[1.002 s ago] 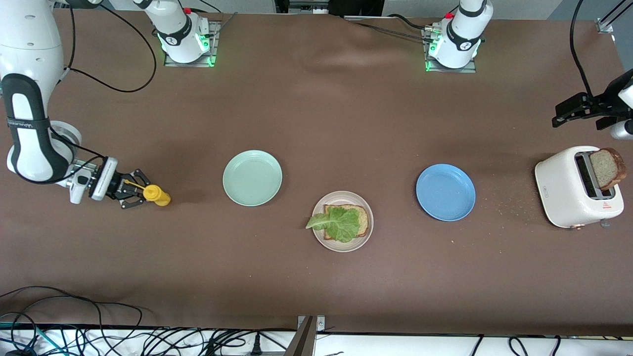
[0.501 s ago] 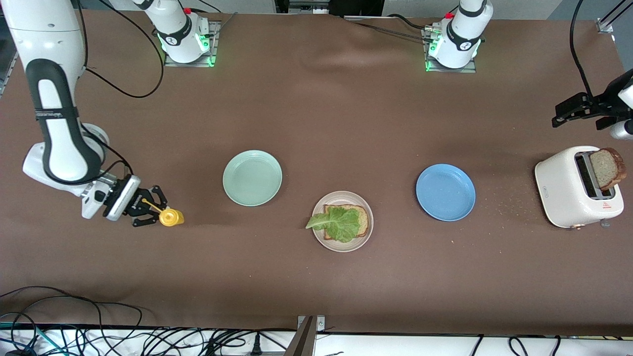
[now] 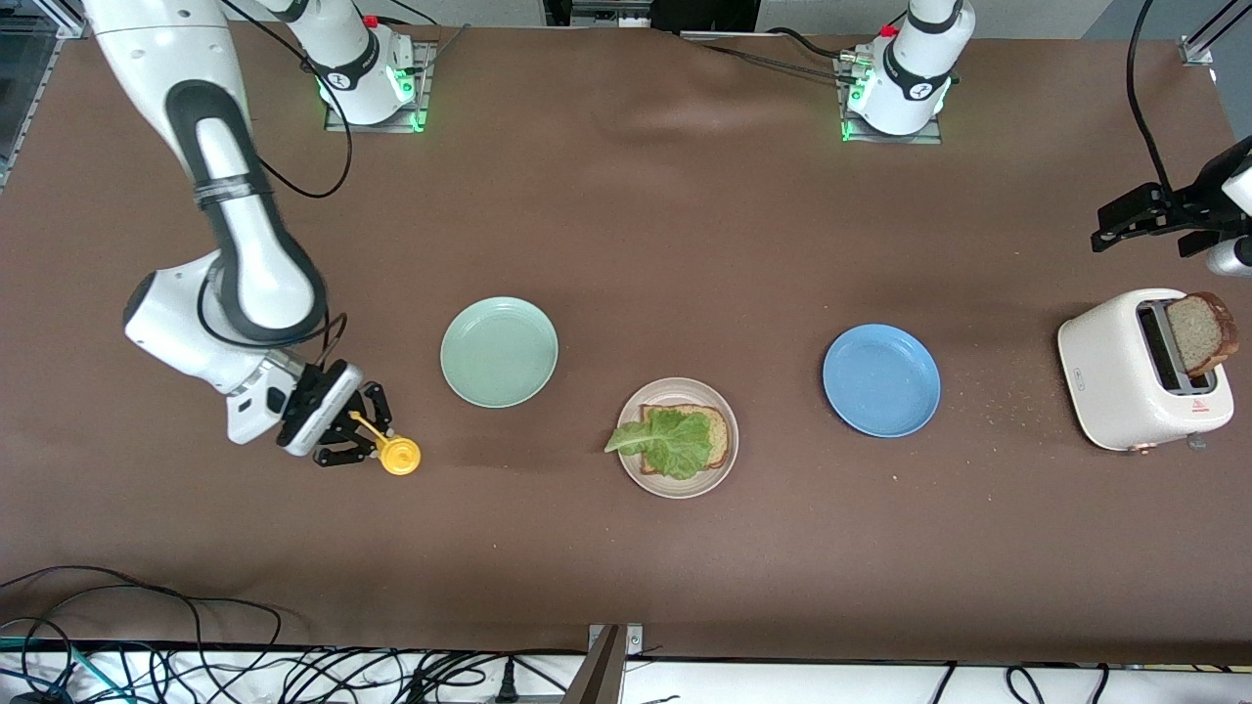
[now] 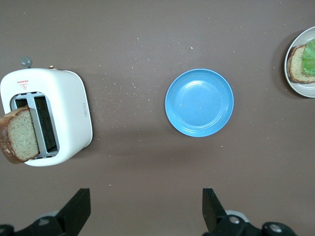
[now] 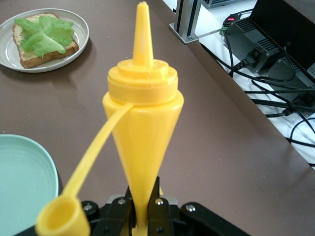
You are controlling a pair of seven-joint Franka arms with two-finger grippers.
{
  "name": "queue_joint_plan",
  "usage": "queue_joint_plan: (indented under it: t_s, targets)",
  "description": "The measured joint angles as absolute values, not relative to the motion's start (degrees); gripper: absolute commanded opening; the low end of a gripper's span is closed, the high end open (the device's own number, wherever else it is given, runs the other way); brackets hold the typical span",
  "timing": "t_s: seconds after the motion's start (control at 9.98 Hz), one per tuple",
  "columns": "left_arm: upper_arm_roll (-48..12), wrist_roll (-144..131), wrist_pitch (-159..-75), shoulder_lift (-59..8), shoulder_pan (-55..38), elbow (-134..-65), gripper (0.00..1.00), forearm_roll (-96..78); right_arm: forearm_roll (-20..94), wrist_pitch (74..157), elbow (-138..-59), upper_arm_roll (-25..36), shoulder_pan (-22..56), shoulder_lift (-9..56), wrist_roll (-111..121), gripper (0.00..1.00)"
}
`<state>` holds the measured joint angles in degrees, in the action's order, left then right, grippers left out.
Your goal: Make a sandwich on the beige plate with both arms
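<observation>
The right gripper (image 3: 370,442) is hanging over the bare brown table (image 3: 626,548) toward the right arm's end, near the mint-green plate (image 3: 499,351), and its jaws are squeezing tight on the narrow base of a yellow squeeze bottle (image 3: 399,456). In the right wrist view the bottle (image 5: 142,128) is pointing its nozzle away from the gripper (image 5: 142,206), with its open cap dangling on a strap beside it. The beige plate (image 3: 678,390) is sitting near the middle of the table, nearer to the front camera than the mint-green plate and the blue plate (image 3: 881,380), and between them along the table. It is carrying 1 slice of brown bread (image 3: 719,435) with a ruffled lettuce leaf (image 3: 667,440) lying on top, the leaf's tip reaching over the plate's rim. The left gripper (image 3: 1142,215) is waiting in the air at the left arm's end of the table, above the tabletop beside the white toaster (image 3: 1125,372), with its jaws spread wide apart and holding nothing. A 2nd bread slice (image 3: 1199,332) is sticking up out of 1 of the toaster's slots, leaning outward. Crumbs are lying scattered on the table between the toaster and the blue plate.
</observation>
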<state>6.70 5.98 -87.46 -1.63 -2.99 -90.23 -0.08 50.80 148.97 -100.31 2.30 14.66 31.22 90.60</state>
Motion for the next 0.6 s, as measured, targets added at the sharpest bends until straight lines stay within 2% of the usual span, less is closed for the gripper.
queue_joint_plan:
  t_s: [0.4, 0.6]
  targets:
    - [6.7, 6.0, -87.5, -1.6, -3.0, -90.2, 1.0, -0.1, 14.7, 152.8, -99.4, -0.2, 19.9, 31.2, 56.4, 0.0]
    - [6.7, 6.0, -87.5, -1.6, -3.0, -90.2, 1.0, -0.1, 2.9, 152.7, -99.0, -0.4, 22.3, 31.6, 43.4, 0.0]
